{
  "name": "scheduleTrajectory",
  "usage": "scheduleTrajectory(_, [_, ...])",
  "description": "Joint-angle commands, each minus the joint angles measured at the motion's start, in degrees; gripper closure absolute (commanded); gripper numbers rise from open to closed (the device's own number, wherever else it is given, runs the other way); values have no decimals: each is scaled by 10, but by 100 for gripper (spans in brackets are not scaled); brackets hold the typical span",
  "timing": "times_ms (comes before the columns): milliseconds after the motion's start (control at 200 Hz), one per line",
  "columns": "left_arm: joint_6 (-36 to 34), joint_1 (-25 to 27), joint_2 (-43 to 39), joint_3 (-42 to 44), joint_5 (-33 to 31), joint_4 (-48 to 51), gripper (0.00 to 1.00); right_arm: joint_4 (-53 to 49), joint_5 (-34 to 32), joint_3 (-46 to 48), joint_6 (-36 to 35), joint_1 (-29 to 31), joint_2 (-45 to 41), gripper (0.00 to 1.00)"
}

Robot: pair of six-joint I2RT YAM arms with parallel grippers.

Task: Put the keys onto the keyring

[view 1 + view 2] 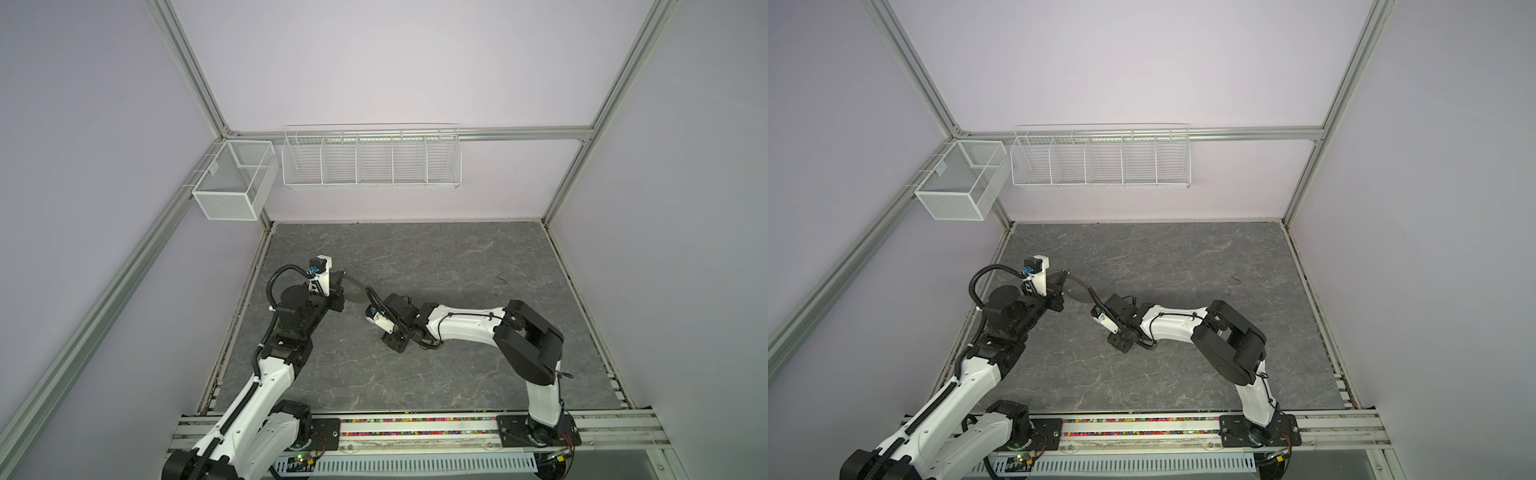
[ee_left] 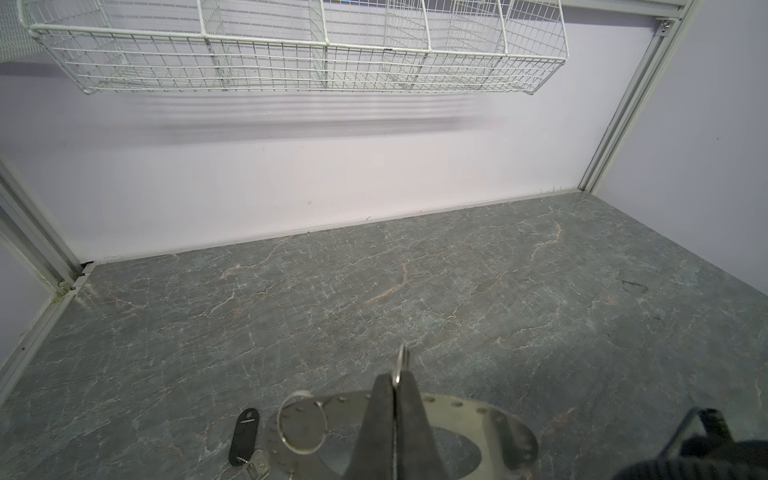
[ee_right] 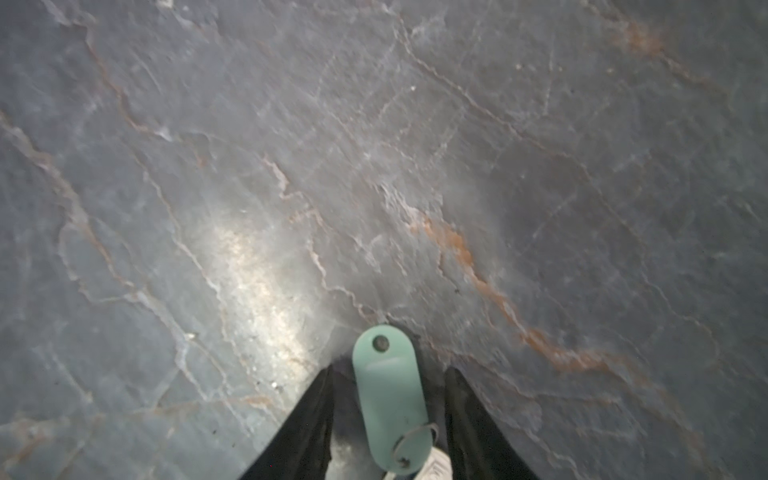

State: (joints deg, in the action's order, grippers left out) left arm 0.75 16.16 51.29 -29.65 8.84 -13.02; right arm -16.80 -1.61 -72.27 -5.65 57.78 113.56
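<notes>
Keyring (image 2: 500, 422) loop (image 2: 401, 362) pinched tight in left gripper (image 2: 395, 380); right gripper (image 3: 390, 369), spread at five o'clock, should next clamp mint key (image 3: 386, 397).

No text can be read with certainty. The small silver key (image 3: 437, 463) beside the mint-green oval plastic tag (image 3: 386, 399) carries stamped letters, too blurred to read. The second silver key (image 2: 257, 460) beside the black oval plastic tag (image 2: 244, 432) has a mark, also unreadable.
</notes>
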Motion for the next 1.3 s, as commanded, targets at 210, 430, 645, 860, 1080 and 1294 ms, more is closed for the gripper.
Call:
scheduleTrajectory(210, [-8,3,0,-14,-4,-12,100,-50,117,29,-89,7,-13,63])
scheduleTrajectory(430, [0,2,16,-16,4,-25,100,-69,128,74,-108,6,-68,66])
scheduleTrajectory(645, [2,5,22,-19,4,-32,100,-17,142,94,-116,0,-141,63])
scheduleTrajectory(860, [-1,6,11,-12,-4,-29,100,-55,75,52,-123,-33,-108,63])
scheduleTrajectory(1080, [-7,6,-5,-6,-15,-19,100,-59,12,30,-52,-24,-70,64])
scheduleTrajectory(1294, [-8,6,-1,-6,-11,-21,100,-59,-50,16,-16,1,-47,65])
